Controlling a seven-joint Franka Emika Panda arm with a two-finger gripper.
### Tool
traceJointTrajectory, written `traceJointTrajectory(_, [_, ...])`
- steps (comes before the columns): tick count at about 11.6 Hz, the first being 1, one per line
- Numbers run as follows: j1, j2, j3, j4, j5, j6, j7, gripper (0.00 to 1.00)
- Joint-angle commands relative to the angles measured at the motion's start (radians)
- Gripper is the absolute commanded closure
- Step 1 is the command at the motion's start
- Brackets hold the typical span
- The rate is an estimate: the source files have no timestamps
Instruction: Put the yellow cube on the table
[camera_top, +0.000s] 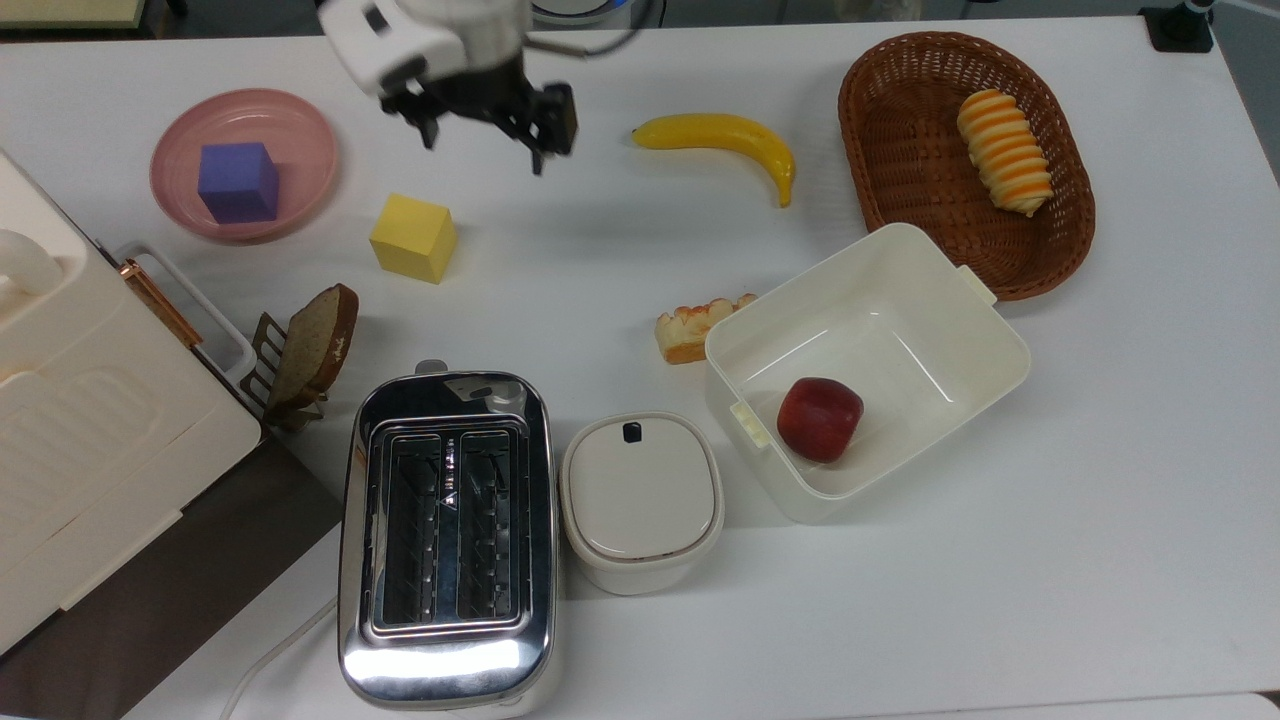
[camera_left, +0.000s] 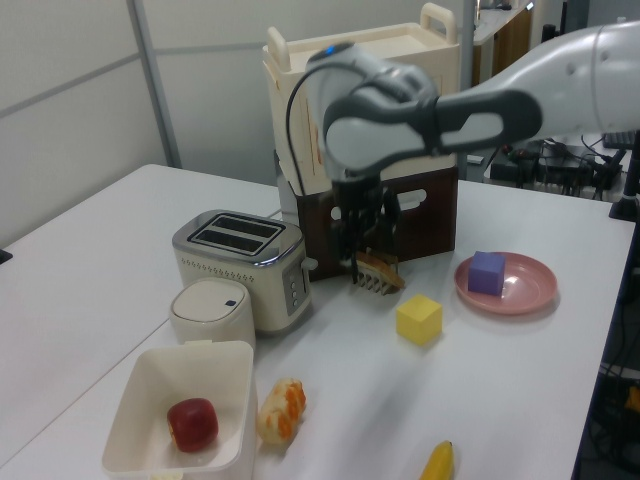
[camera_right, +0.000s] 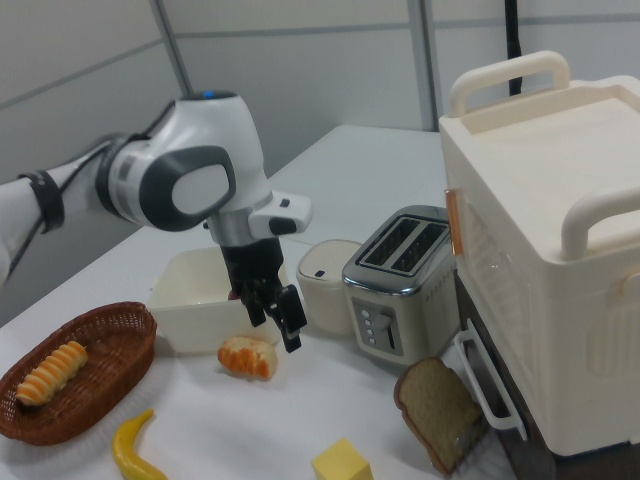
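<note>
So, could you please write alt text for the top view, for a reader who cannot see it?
A yellow cube sits alone on the white table, with the robot's open gripper above it in the picture and apart from it. At the top view's left a purple cube lies in a pink plate; a toaster stands at the bottom.

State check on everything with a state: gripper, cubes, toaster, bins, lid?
Gripper: open, empty, raised above the table.
Yellow cube: resting on the table, free of the gripper.
Purple cube: sitting in the pink plate.
Toaster: slots empty.
White bin: open, holds an apple.
Small container: lid on.
Basket: holds a pastry.
</note>
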Motion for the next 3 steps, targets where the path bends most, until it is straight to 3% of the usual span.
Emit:
traceJointTrajectory(1, [-0.060,-0.040,0.028,0.020,0.004,-0.019,0.018,0.00])
traceJointTrajectory(3, [-0.066,-0.040,0.025,0.031,0.007,-0.017,0.020,0.00])
